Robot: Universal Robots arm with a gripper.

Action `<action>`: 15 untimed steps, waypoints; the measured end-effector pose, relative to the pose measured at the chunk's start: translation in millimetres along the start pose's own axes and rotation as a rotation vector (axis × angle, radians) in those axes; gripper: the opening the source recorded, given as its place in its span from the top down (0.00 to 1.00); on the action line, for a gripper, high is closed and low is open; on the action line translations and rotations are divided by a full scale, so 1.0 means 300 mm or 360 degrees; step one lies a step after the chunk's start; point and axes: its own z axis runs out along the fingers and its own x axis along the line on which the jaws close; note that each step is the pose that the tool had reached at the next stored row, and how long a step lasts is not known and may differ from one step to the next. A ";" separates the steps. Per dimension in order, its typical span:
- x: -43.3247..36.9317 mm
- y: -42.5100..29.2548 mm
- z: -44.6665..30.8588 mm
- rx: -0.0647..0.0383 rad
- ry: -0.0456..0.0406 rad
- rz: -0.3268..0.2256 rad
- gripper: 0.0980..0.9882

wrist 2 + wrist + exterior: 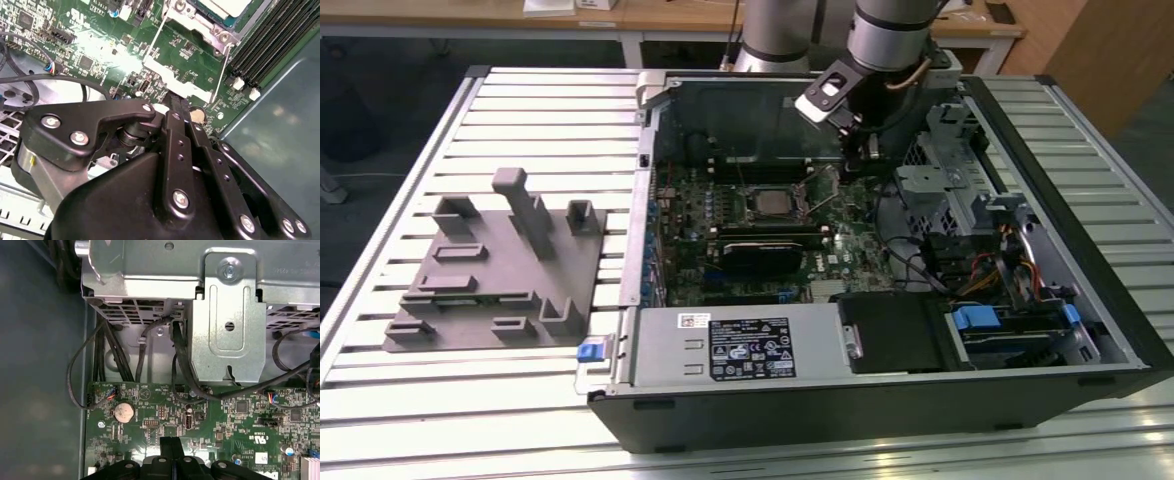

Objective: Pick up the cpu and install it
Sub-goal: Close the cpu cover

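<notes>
One small, square, silver-topped cpu (220,5) sits in the motherboard socket of the open black computer case (881,420). The silver robot arm (887,40) hangs just beside it, black jaws pressed together on nothing (likely to nudge the socket's latch). Ribbed aluminium bench (520,110) underneath, grey plastic fixture (494,270) well apart, wooden bench (680,18) behind.

A silver-grey tubular arm (891,35) carries a black hand (176,106) whose linkages are studded with silver screws.
</notes>
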 end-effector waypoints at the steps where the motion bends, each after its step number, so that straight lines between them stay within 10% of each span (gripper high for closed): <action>1: 0.000 0.000 0.000 0.0008 0.0000 0.0000 0.99; 6: 0.000 -0.001 -0.001 0.0039 0.0000 0.0000 0.99; 15: 0.000 -0.013 -0.001 0.0040 0.0000 0.0000 0.99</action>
